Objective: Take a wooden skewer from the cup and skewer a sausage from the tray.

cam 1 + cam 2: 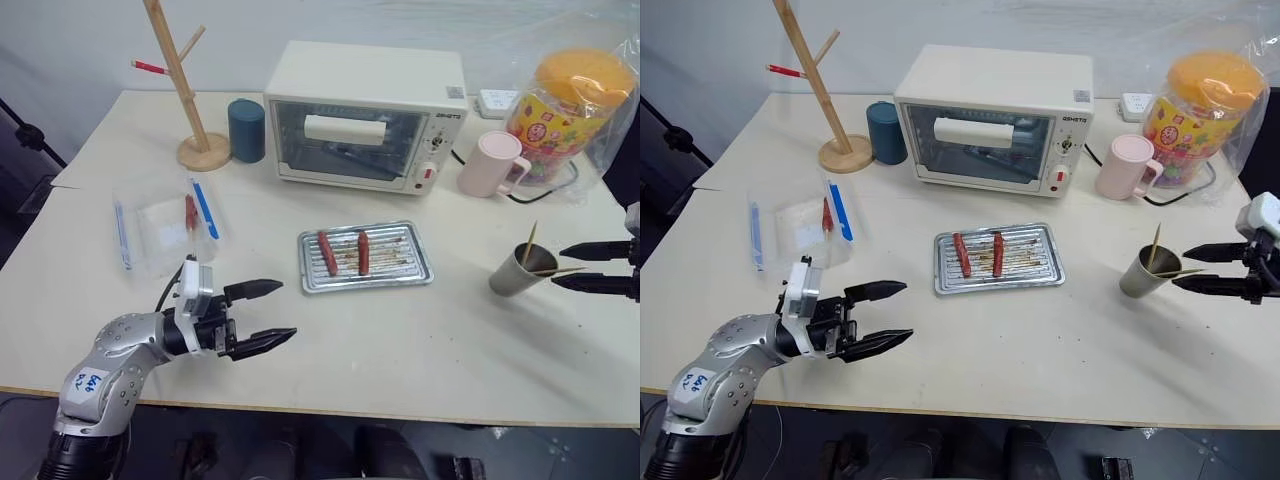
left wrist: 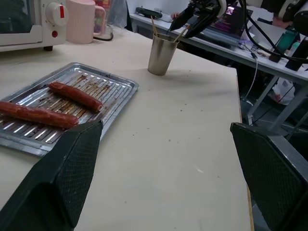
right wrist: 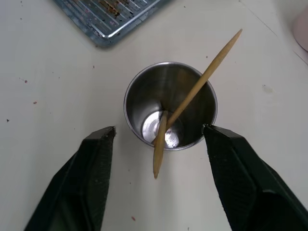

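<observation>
On the worktop (image 1: 420, 340), right of the tray (image 1: 365, 257) holding the sausage (image 1: 363, 252), stands the cup (image 1: 522, 270). Two skewers lean inside; we judge each wooden skewer (image 3: 204, 79) light, stiff, snappable, best pinched mid-shaft. Right gripper (image 3: 159, 137) fingers flank the cup, half-spread, empty; left gripper (image 1: 268, 314) wide, empty.

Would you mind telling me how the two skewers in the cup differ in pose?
One skewer leans steeply, rising well above the cup rim toward the pink mug; the other skewer lies flatter, poking out over the rim toward the right claw. The first reaches well clear of the claw; the second ends between its open fingers. Both are thin, pale wood with their lower ends inside the cup.
</observation>
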